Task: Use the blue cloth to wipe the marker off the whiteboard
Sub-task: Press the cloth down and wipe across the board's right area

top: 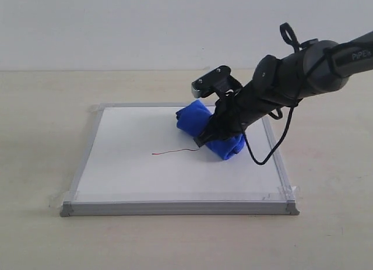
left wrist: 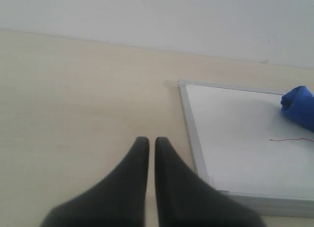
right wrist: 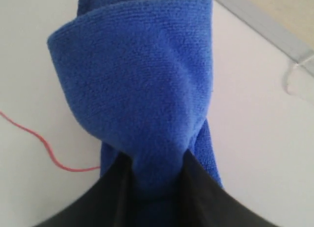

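On the whiteboard point(top: 134, 171) the near and left parts lie open; the blue cloth point(top: 191, 119) in the right claw point(top: 205, 138) blocks its far right; the bench point(top: 41, 136) left of it is free.

Prob. robotics lab/test bench: bare pale tabletop point(top: 41, 235), blank white wall point(top: 116, 25), board point(top: 134, 171) taped at corners, robot arm point(top: 309, 66).

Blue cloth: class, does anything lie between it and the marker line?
Nothing visible does. The blue cloth, pinched in the right gripper, sits at one end of the marker line on bare whiteboard.
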